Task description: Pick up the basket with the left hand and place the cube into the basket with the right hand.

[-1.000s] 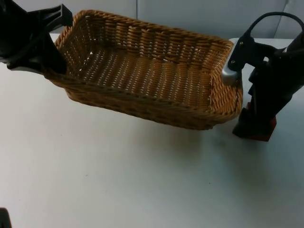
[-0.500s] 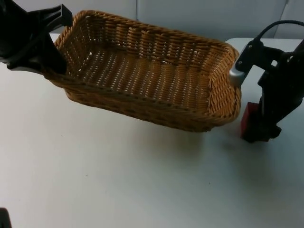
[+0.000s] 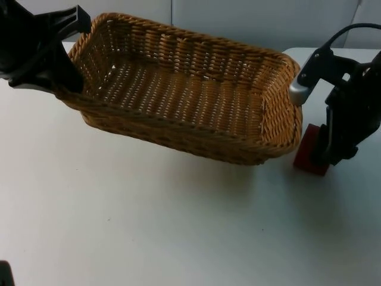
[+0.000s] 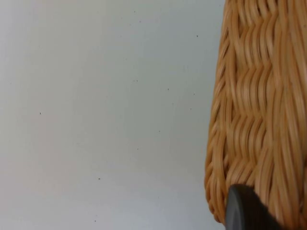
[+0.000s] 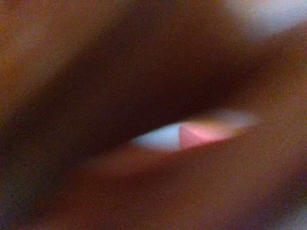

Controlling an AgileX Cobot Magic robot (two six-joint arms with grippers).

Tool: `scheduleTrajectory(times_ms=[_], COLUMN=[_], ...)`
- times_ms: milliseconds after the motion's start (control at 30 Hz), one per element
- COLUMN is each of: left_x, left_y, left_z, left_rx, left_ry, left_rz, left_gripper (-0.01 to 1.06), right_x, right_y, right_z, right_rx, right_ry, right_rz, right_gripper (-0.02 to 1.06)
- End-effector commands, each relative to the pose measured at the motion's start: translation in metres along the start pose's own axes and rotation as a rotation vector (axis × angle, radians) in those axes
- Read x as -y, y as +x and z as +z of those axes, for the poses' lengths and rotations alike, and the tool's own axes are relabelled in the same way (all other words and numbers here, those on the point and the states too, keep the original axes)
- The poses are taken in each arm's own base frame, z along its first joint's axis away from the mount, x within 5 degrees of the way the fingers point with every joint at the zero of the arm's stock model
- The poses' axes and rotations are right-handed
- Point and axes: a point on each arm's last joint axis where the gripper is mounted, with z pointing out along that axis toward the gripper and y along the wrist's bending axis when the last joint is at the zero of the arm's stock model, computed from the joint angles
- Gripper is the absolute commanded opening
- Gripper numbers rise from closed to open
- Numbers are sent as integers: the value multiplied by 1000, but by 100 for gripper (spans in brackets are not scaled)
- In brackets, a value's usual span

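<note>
Two arms were at work over the white table (image 3: pixel 149 226), each with its own share of the job. The left gripper (image 3: pixel 62 83) was clenched on the near corner of one short end of the wicker basket (image 3: pixel 184 89), and the basket hung tilted, that end raised toward the table's far left corner while the opposite end sagged toward the right side. I took the tilt to come simply from holding a long basket by one corner. From the left wrist camera the woven wall (image 4: pixel 259 110) stood just beside a black fingertip (image 4: pixel 247 211), with bare table beyond it, which suggested the basket was clear of the surface there.

The right gripper (image 3: pixel 333 156) stood down by the table's right edge, just past the basket's low end, its fingers closed around the red cube (image 3: pixel 309 156). The cube looked slightly cocked, one lower corner near or on the table; whether it was fully lifted I could not tell. The right wrist view gave a dark smear with a pink sliver of the cube (image 5: pixel 201 135).

Holding the open mouth up and near the cube seemed sensible: the right arm would need to rise over the rim and release inside. The nearby rim was the obvious thing to catch on.
</note>
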Motion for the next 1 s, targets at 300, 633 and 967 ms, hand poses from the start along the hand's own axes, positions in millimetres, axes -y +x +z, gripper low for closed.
scheduleTrajectory(times_ms=[300, 633, 967], left_x=[4, 3, 3], left_y=[-2, -2, -2], left_z=[-5, -5, -5], left_rx=[29, 28, 27], left_ry=[19, 17, 16], left_rz=[-31, -27, -25], left_gripper=[0, 0, 0], right_x=[25, 81, 85], right_y=[-25, -72, -112], right_z=[-36, -120, -175], right_rx=[98, 206, 522], right_ry=[101, 373, 208], right_rz=[35, 68, 367], right_gripper=[34, 34, 34])
